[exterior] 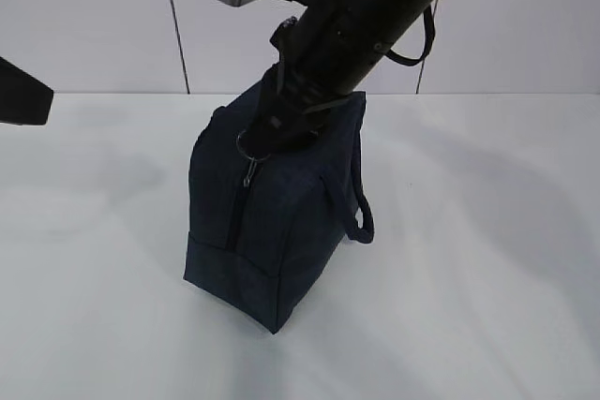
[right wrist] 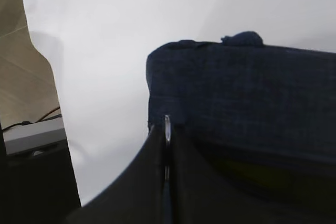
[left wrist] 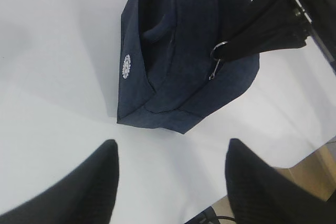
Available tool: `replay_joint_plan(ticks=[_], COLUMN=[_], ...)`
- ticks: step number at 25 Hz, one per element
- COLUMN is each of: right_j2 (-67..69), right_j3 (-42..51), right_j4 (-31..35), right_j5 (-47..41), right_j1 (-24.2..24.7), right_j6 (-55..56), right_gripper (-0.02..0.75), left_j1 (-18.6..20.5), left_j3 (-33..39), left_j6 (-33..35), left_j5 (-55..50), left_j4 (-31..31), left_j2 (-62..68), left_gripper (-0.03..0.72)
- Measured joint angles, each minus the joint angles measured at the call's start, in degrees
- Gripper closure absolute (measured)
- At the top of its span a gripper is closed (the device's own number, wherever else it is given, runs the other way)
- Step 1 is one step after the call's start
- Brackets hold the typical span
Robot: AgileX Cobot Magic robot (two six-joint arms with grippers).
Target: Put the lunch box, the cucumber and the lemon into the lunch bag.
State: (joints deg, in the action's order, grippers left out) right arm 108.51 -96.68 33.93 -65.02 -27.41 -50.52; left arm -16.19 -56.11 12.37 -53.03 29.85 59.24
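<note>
Table (exterior: 487, 259), white and broad, carries the lunch bag (exterior: 272, 222) upright near its middle. Right arm (exterior: 375, 16) slants down from the far right onto the bag's top, and the right gripper (exterior: 272, 133) is pinched tight on the silver ring pull (exterior: 251, 145) — the right wrist view shows that ring edge-on between the closed fingers. Left gripper (left wrist: 170, 174) hangs above bare table near the bag, fingers spread wide, holding nothing; only a dark sliver of its arm shows at the exterior view's left edge. Yellow-green glimmers dimly inside the bag — too murky to identify.
</note>
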Motion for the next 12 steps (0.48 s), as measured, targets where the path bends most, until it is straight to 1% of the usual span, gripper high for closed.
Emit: replay_joint_plan(ticks=[12], right_j2=[1.25], right_j3=[-0.21], right_j4=[-1.17], right_j5=[0.6], right_j1=[0.09], right_j6=[0.34], right_gripper=[0.718], left_j1=[0.0], left_j3=[0.0], left_j6=[0.0], left_j5=[0.0], left_j4=[0.0], left_j2=[0.0], left_gripper=[0.239])
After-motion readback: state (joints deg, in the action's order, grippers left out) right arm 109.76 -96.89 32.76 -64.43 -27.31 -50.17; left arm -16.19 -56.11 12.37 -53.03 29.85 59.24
